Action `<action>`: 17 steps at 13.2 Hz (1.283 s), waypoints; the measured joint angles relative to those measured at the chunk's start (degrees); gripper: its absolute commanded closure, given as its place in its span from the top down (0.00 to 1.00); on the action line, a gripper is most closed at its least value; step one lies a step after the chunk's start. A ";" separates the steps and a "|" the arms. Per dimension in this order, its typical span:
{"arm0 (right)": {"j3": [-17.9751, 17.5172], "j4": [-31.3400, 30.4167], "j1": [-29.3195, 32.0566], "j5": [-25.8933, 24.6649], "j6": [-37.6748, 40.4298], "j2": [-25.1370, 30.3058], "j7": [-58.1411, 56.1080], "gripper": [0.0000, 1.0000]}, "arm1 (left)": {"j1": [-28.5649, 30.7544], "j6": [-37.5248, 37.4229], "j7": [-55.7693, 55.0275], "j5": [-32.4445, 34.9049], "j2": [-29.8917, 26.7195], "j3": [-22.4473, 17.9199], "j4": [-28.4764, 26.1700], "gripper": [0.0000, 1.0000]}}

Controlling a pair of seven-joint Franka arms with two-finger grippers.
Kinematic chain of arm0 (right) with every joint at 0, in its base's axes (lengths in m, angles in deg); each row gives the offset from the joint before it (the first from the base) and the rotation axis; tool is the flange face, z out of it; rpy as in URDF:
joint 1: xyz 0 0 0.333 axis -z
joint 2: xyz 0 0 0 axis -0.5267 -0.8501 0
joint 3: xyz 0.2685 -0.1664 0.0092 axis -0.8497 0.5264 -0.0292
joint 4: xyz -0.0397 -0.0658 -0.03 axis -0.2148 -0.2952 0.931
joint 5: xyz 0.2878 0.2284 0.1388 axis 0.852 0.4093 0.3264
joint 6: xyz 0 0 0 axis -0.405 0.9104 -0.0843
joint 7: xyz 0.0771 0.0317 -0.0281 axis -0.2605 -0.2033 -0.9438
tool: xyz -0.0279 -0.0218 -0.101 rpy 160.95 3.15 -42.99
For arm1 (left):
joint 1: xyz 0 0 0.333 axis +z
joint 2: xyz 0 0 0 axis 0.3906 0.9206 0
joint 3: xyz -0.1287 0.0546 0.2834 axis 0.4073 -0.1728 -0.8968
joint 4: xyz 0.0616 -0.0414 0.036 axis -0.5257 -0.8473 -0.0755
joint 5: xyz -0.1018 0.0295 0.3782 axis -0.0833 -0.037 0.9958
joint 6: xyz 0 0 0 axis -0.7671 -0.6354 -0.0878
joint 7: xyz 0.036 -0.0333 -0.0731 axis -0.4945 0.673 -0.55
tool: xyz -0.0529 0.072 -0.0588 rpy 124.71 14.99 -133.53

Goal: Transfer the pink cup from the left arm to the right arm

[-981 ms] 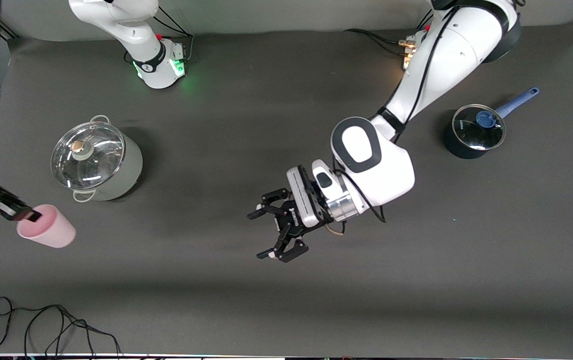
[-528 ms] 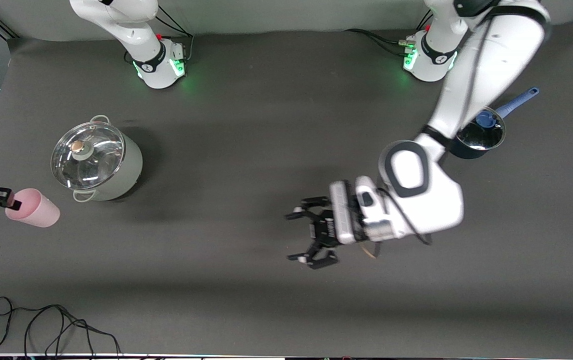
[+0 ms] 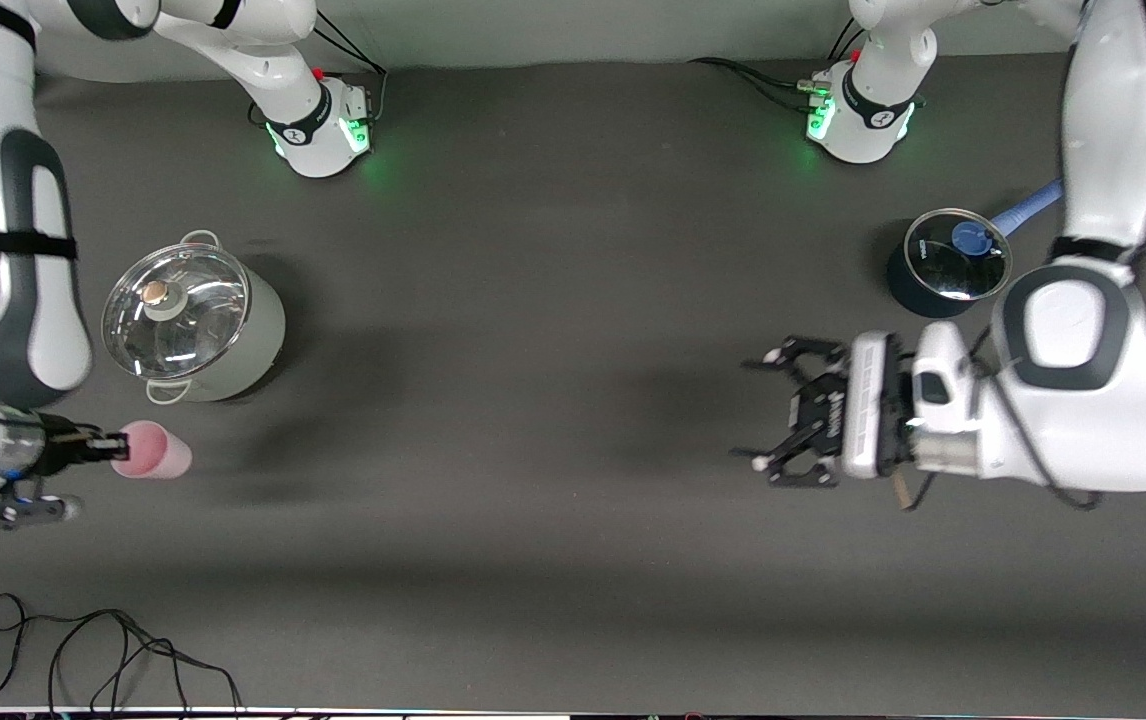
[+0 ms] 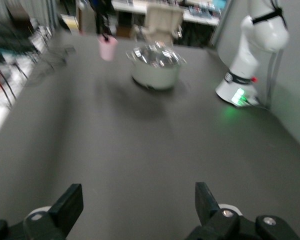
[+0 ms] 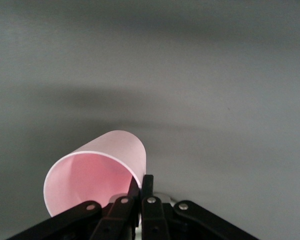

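Fingers of the right hand (image 3: 113, 444) are clamped on the rim of the pink cup (image 3: 155, 451), held over the table (image 3: 533, 300) at seven o'clock of the lidded steel pot (image 3: 195, 322). The left hand (image 3: 778, 425) is spread apart over the table near the blue saucepan (image 3: 945, 262).

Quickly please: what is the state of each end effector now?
Left end effector: open, holding nothing, over bare table.
Right end effector: closed on the pink cup's rim, beside the steel pot.
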 measured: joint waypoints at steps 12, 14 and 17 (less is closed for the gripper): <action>0.01 4.03 0.17 -0.57 -6.95 -9.93 -2.46 0.00 | 5.34 -33.17 -42.42 26.28 -14.56 -0.49 9.43 1.00; 0.01 4.13 0.18 -0.57 -7.17 -10.65 -2.46 0.00 | 4.93 -35.01 -50.72 31.58 -15.00 -0.22 10.86 1.00; 0.02 4.30 0.21 -0.57 -7.44 -11.04 -2.47 0.37 | 3.79 -35.27 -59.90 40.09 -15.95 -0.05 11.33 1.00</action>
